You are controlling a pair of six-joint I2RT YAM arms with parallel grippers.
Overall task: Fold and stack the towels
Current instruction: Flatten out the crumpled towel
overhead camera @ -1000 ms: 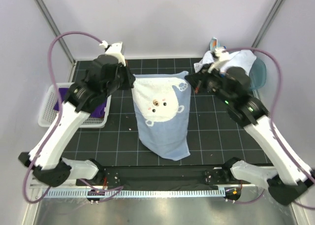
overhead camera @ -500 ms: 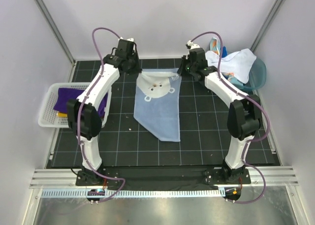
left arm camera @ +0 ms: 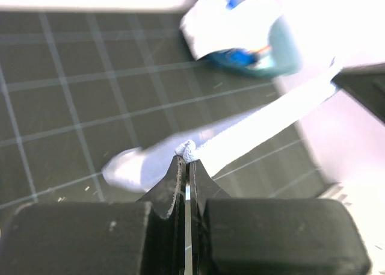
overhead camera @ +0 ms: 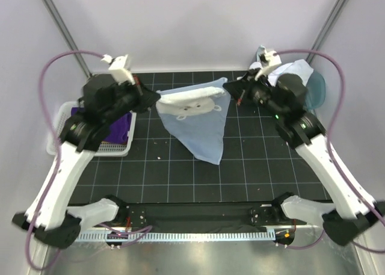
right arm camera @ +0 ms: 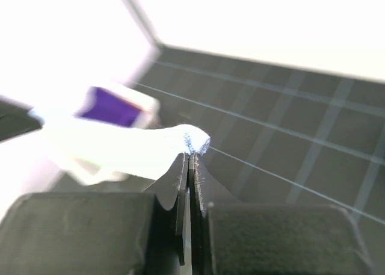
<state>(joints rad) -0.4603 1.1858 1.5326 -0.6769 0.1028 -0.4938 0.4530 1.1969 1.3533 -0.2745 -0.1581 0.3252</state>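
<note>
The left gripper (left arm camera: 186,164) and right gripper (right arm camera: 190,159) are pinching the blue towel (overhead camera: 201,130) by its corners. They are probably stretching it flat for folding.

Top view overhead from rear, looking down; wrist views close-up, low; all share towel (overhead camera: 198,130)

Two arms (overhead camera: 66,160), one basket (overhead camera: 55,136), one tub (overhead camera: 316,92), at least three towels (overhead camera: 198,130).

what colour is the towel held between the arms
The towel is pale blue with a white animal face, best seen in the top view.
</note>
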